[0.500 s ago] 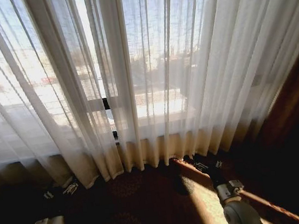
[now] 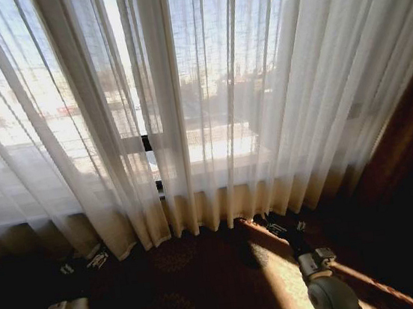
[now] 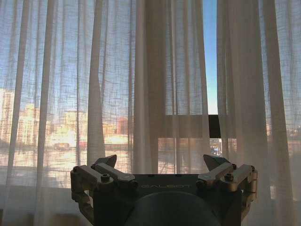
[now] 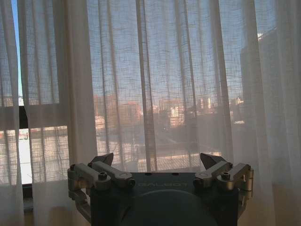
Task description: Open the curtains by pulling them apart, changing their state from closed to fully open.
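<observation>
Curtains hanging closed across the window, a narrow slit between panels near the middle. Left gripper and right gripper low before the fabric, fingers spread apart, touching nothing, holding nothing.

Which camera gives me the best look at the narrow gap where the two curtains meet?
The left wrist view: the gap runs as a clear strip of sky between the curtains, ahead of the open left gripper. The head view shows it as a thin slit; the right wrist view catches it at the picture's edge.
</observation>
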Motion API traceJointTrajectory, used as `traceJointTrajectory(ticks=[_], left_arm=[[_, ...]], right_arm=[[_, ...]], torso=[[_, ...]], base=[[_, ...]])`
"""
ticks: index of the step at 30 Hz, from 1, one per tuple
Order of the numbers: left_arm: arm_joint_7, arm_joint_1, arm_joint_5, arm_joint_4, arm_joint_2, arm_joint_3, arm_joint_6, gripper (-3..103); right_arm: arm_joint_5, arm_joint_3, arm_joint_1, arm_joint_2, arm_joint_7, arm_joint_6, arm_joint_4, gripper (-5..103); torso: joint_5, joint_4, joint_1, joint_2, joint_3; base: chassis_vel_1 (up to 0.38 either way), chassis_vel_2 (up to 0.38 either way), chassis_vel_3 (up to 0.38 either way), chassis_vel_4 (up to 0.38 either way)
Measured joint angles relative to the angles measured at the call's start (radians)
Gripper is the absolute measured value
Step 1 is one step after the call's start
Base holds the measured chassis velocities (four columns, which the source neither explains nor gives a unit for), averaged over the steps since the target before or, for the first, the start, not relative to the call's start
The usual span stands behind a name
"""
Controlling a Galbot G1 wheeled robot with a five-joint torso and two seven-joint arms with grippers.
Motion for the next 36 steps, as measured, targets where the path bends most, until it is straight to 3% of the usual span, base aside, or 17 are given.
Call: traceJointTrajectory(ticks=[17,36], left_arm=[[0.0,0.0,0.0,0.0,0.0,0.0,0.0,100],[0.0,0.0,0.0,0.0,0.0,0.0,0.0,100]], right_arm=[[-0.006,-0.001,0.022,-0.008,-0.049,0.032,-0.047,100],[-0.01,-0.007,0.035,-0.008,-0.07,0.04,-0.07,100]], torso=[[0.0,0.0001,0.0,0.0,0.0],[0.0,-0.0001,0.001,0.0,0.0]], base=[[-0.036,0.033,0.03,-0.028],[-0.265,0.296,0.262,-0.304]])
